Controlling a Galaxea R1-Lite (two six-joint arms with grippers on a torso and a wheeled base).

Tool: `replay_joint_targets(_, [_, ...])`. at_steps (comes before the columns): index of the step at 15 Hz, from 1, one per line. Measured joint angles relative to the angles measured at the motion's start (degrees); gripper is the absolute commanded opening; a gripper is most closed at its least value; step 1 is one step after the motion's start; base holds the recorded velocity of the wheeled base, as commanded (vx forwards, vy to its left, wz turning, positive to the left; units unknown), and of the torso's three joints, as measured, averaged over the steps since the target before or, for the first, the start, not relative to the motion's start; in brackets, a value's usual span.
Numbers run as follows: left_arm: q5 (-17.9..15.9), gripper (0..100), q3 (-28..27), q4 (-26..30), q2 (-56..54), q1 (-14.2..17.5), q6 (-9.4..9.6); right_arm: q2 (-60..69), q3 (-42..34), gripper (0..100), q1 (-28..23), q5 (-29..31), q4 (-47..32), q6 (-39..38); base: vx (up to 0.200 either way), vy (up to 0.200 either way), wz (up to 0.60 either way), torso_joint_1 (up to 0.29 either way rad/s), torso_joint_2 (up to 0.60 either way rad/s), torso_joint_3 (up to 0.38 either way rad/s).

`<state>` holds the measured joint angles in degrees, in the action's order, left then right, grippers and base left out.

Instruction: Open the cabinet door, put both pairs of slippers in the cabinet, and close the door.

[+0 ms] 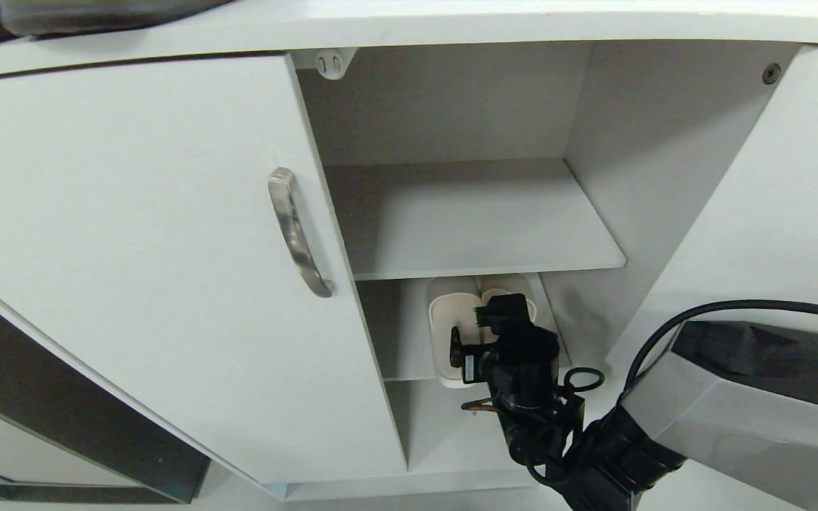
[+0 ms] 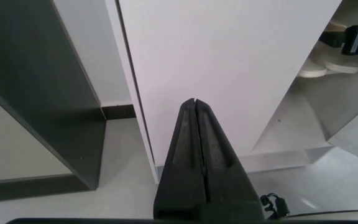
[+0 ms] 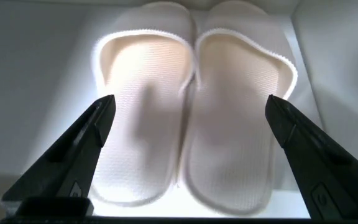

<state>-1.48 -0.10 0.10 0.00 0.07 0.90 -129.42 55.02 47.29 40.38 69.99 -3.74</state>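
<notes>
1 pair of white slippers (image 3: 229,137) lies on the cabinet's lower shelf (image 1: 398,333), long axes pointing inward, heels nearest the right gripper (image 3: 191,106). Its jaws are spread wide, directly in front. Left gripper (image 2: 194,102) is pressed together, empty, farther off by the left door (image 1: 132,248).

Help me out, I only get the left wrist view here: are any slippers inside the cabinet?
Observer: Yes, a pale pair of slippers lies side by side on the second shelf down.
Operator: Is the right pincer gripping them?
Observer: No, the right pincer is open, one finger on each side of the pair.
Operator: And the cabinet's right door?
Observer: The right door is swung wide open.
</notes>
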Motion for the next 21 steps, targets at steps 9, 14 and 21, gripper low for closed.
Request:
replay_joint_targets(9, [0.00, 0, 0.00, 0.01, 0.00, 0.02, -0.01, 0.91, -1.13, 100, 0.30, 0.05, -0.11, -0.20, -0.200, 0.000, 0.00, 0.003, 0.00, 0.002])
replay_joint_targets(14, [-0.02, 0, 0.00, -0.02, 0.00, 0.02, -0.01, 0.54, -1.29, 100, 0.32, 0.02, -0.02, -0.20, -0.080, 0.000, 0.00, 0.002, 0.00, 0.000])
replay_joint_targets(21, [0.02, 0, 0.00, 0.00, 0.00, 0.00, -0.01, 0.30, -1.94, 100, 0.32, 0.05, 0.41, -0.22, 0.000, 0.000, 0.00, 0.000, 0.00, 0.000])
